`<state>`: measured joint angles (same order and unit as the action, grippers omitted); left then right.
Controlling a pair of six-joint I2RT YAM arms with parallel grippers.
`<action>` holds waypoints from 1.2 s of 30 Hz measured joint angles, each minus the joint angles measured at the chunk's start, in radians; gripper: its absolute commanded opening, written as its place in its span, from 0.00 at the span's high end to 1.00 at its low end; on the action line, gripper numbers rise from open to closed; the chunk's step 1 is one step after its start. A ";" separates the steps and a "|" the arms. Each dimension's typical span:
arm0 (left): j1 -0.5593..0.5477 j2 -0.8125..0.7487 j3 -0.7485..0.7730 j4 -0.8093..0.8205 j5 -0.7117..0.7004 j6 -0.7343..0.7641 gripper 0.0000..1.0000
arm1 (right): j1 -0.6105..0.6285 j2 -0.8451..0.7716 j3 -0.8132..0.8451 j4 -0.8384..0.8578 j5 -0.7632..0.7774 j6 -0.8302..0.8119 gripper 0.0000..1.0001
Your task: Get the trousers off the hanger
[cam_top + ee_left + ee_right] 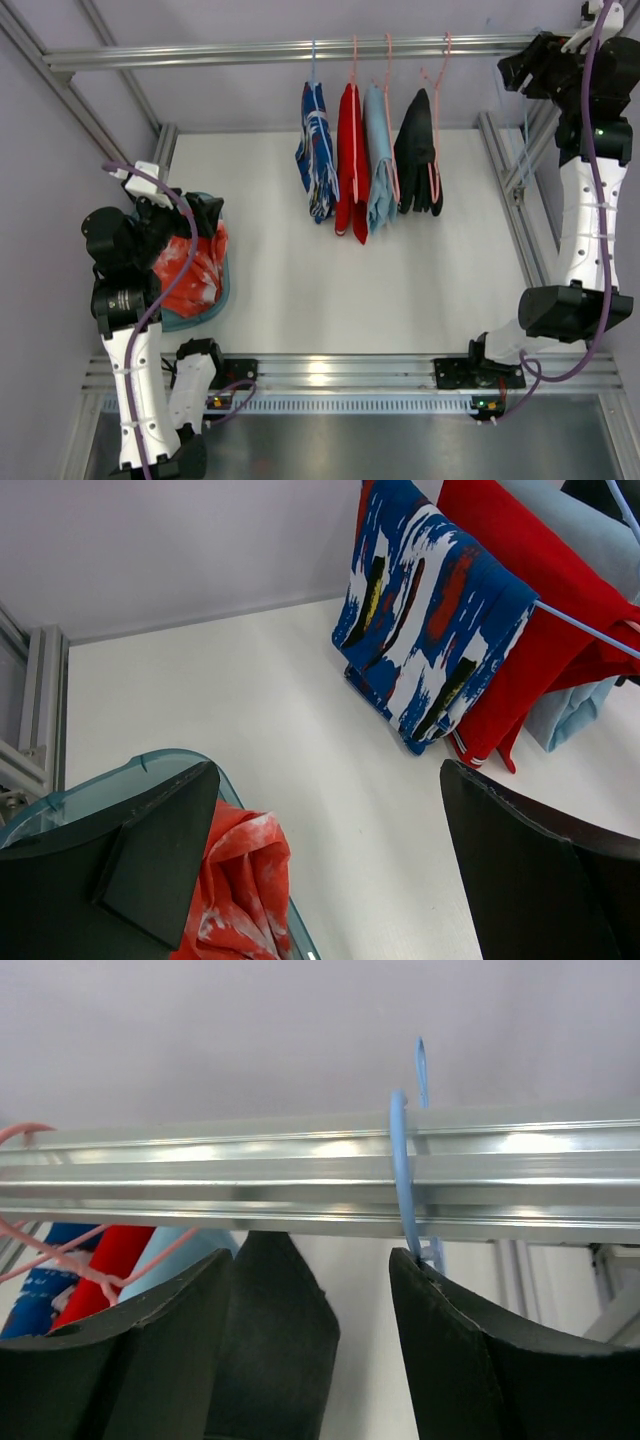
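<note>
- Nearest the arm bases, at the left edge of the worktop point(400, 250), the trousers point(195, 270) are seen crumpled in a teal tub point(222, 298), with no hanger in them.
- Directly above them the left tool point(328, 780) is held with its jaws spread wide and nothing between them; the trousers lie just below it, by one finger.
- Farther back, a blue-and-white garment point(317, 150) and a red garment point(350, 165) are hung from the rail point(200, 52).
- At the rail's far right end the hanger point(402, 1160) is hooked over the metal. Its wire runs up and down beside one finger of the right tool point(312, 1260), and its lower part is hidden. That tool's jaws stand apart and are not clamped on the wire.
- Trousers and hanger are well apart, each nearer a different arm. The separation is judged done, and only a retreat of the right tool clear of the hook seems called for.
</note>
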<state>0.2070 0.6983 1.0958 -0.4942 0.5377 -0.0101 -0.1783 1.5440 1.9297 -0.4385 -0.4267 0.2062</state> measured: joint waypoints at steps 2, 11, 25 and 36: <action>0.000 0.000 0.000 0.000 -0.003 -0.003 0.02 | 0.000 -0.019 -0.032 0.044 0.038 -0.001 0.33; 0.000 0.011 0.000 0.000 -0.012 -0.009 0.02 | -0.003 -0.034 -0.058 0.108 0.154 -0.002 0.32; 0.000 0.319 0.267 -0.247 -0.027 -0.016 0.02 | -0.032 -0.140 -0.129 0.040 -0.074 -0.029 0.01; -0.011 0.518 0.365 -0.407 0.106 0.100 0.02 | -0.031 -0.444 -0.415 -0.149 -0.289 -0.157 0.01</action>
<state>0.1955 1.2167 1.4609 -0.9016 0.6434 0.0895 -0.2096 1.1004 1.5143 -0.5877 -0.7155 0.0490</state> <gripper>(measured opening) 0.982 0.993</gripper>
